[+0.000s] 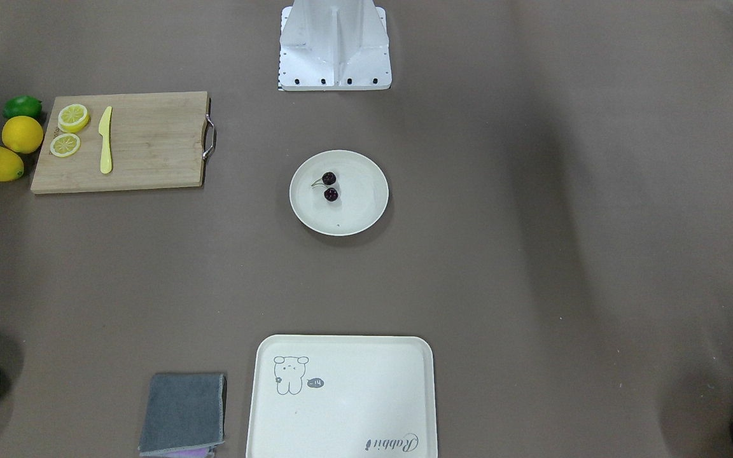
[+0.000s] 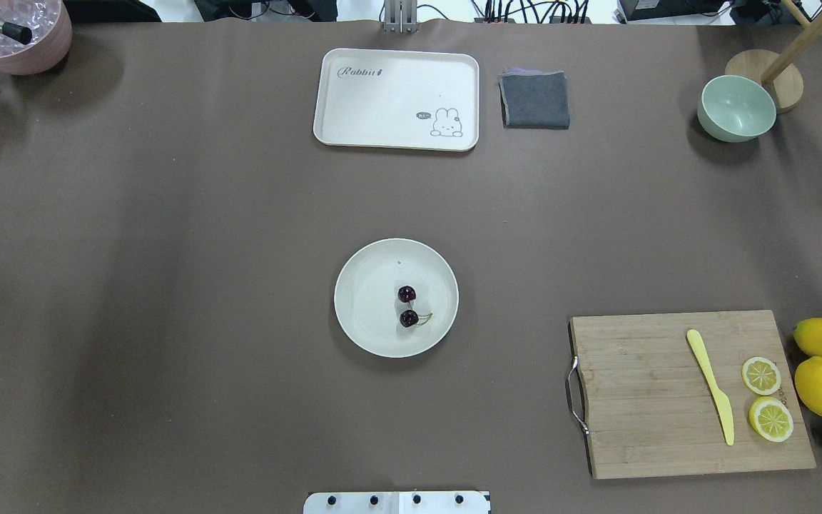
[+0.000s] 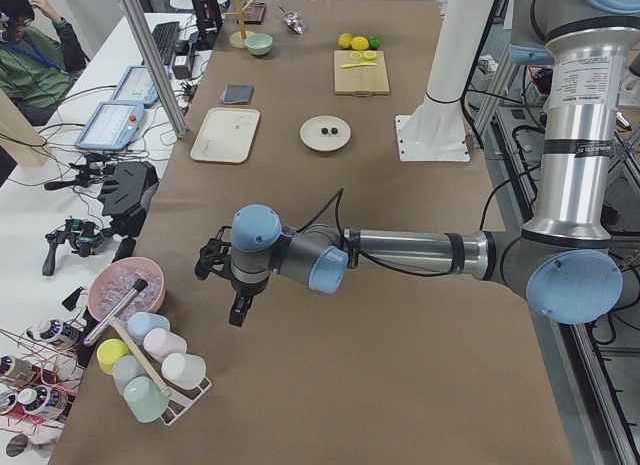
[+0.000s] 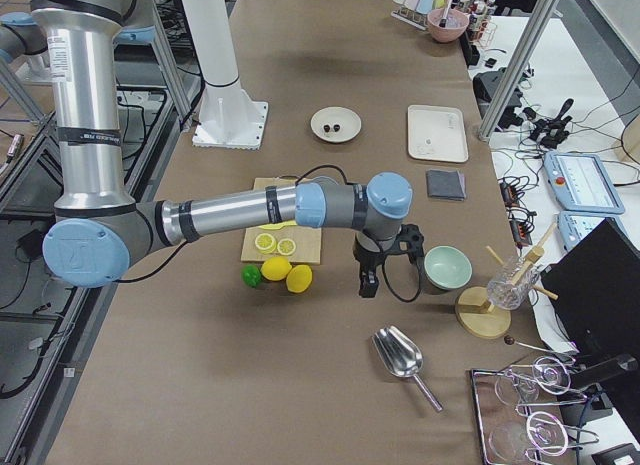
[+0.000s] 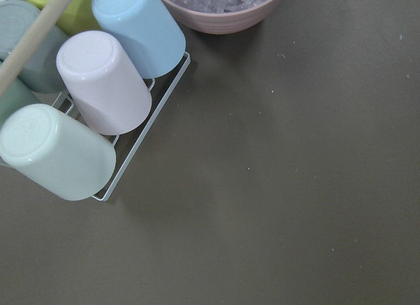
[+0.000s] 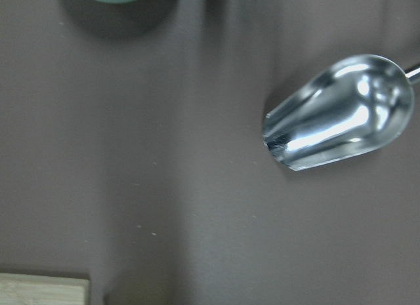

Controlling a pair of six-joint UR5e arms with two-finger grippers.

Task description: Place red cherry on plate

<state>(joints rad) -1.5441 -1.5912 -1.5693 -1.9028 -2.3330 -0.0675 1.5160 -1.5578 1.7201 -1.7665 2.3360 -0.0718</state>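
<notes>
1. Front-facing: the red cherry [image 1: 329, 186] lies on the plate [image 1: 366, 216], on the half toward the cutting board [image 1: 150, 146], with both fruits inside the rim. The plate sits mid-desk [image 1: 532, 254], with bare brown surface all round it. The board, the tray [image 1: 354, 407] and the robot base [image 1: 335, 44] are all well apart from it.
2. Overhead: same layout. It adds the whole green bowl [image 2: 736, 107] and the pink bowl [image 2: 26, 43] at the far corners. The grey cloth [image 2: 534, 100] lies just beside the tray.
3. Exterior left: the arms show only in the side views. The left arm [image 3: 400, 253] has its forearm stretched out level. The left pincer [image 3: 238, 310] points down near the pink bowl and the cup rack [image 3: 150, 370], well apart from the plate. Can't tell how far open it is, but it holds nothing.
4. Exterior right: the right arm [image 4: 230, 217] reaches out level over the board. The right pincer [image 4: 367, 283] points down between the lemons [image 4: 290, 275] and the green bowl, with the metal scoop [image 4: 400, 355] near. Can't tell its opening here either.
5. Left wrist: cups upside down in the wire rack, with the pink bowl's rim at the top edge and bare desk elsewhere. No fingers in shot.
6. Right wrist: blurred. It shows the scoop, the green bowl's edge at the top and a board corner bottom left.
</notes>
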